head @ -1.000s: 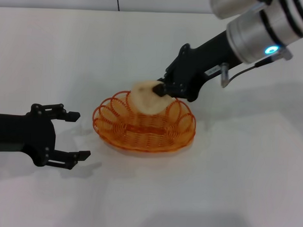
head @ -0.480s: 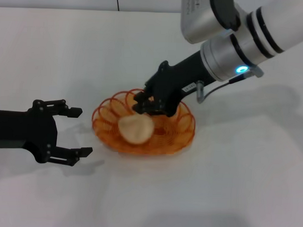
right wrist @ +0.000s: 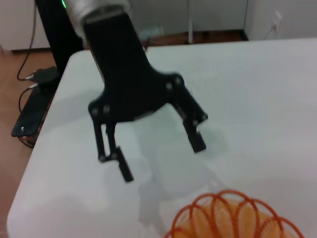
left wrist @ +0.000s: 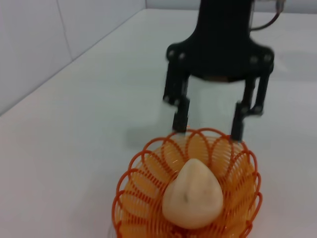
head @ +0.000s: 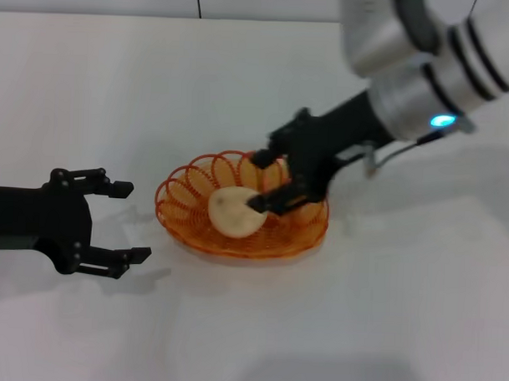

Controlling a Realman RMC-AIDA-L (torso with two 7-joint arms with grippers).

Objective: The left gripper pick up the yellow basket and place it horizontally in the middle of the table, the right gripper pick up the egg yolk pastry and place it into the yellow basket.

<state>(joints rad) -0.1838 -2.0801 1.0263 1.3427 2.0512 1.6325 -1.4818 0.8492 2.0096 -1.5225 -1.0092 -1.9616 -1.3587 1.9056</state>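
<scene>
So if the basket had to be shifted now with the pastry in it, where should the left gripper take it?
Probably by the looped rim on the end of the yellow basket facing the left gripper, coming in level from that side. The loops stand up and give open gaps for a finger, and that end is clear of the egg yolk pastry and the open right gripper above the basket.

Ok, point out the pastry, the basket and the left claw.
egg yolk pastry (head: 232, 212): head view, middle of its top.
yellow basket (head: 181, 196): head view, looped rim on its left side.
left claw (head: 125, 221): head view, midway between its open fingertips.
</scene>
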